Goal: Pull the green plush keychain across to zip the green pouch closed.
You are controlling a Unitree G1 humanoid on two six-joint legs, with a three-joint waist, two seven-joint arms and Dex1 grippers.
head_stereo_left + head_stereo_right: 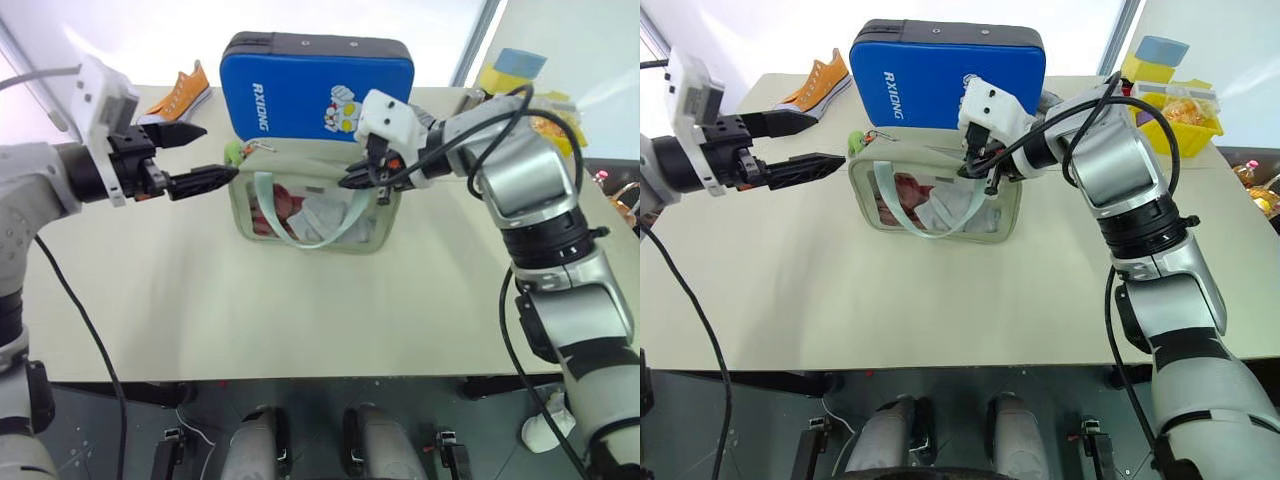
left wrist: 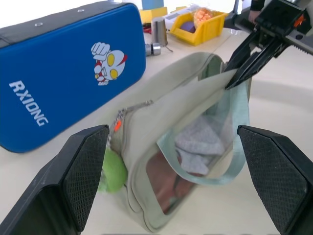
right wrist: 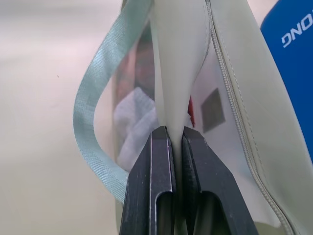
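Green pouch (image 1: 310, 215) stands on beige table (image 1: 300, 320) (bright window behind).

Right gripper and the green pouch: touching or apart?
Touching. In the right wrist view the right gripper has the green pouch fabric pinched between its shut fingers.

We see a pale sage pouch (image 1: 310, 205) with a mint strap (image 1: 300, 225), a lime fuzzy keychain (image 2: 111, 171), and a blue cartoon-printed case (image 1: 315, 90).
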